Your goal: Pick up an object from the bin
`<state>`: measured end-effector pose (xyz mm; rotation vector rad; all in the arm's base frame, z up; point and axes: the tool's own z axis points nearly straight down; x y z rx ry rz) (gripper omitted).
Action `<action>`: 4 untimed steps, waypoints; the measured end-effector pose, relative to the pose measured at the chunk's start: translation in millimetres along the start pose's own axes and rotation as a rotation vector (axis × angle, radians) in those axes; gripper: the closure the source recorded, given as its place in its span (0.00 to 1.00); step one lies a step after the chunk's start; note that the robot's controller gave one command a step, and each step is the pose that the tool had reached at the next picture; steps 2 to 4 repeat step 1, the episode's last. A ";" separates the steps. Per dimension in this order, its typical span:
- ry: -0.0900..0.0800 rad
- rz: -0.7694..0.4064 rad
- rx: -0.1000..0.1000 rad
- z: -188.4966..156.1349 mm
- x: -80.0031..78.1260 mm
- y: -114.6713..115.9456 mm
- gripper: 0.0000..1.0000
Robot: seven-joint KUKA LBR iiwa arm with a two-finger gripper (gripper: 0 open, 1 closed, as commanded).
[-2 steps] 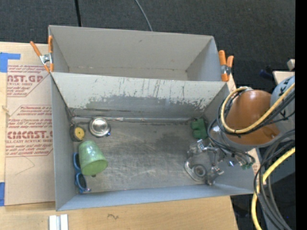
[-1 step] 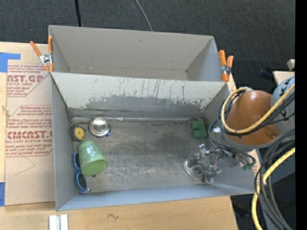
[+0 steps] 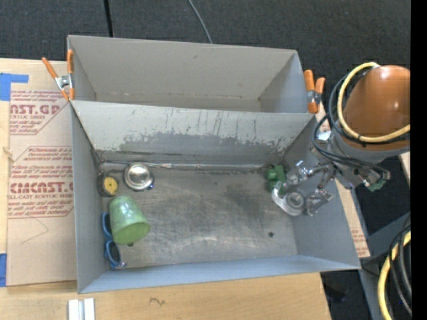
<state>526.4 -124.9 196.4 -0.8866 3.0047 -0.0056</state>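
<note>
1. Camera view from above puts the gripper (image 3: 303,191) low inside the grey bin (image 3: 200,132), at its right end, close against the sloping right wall and down near the floor.
2. Whether the gripper is wide, narrow or holding anything cannot be told; its metal parts bunch together there.
3. A small dark green thing (image 3: 273,174) lies just beside the gripper on its left, at the foot of the back wall. It is the nearest loose thing.
4. A pale round piece (image 3: 291,203) sits right at the gripper's lower left edge; whether it is loose or part of the tool cannot be told.
5. The arm's orange cover (image 3: 380,102) stands outside the right rim.
6. The middle of the floor is bare metal.
7. Well apart, at the left end, lie a shiny silver round thing (image 3: 138,176), a small yellow and dark disc (image 3: 110,185) just beside it, and a pale green cup (image 3: 128,220) on its side.
8. A blue looped thing (image 3: 111,251) lies against the cup's left side.
</note>
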 end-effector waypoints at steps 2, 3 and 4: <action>0.000 -0.373 0.000 -198.8 9.8 2.0 1.00; 0.000 -0.373 0.000 -198.8 9.8 2.0 1.00; 0.000 -0.373 0.000 -198.8 9.8 2.0 1.00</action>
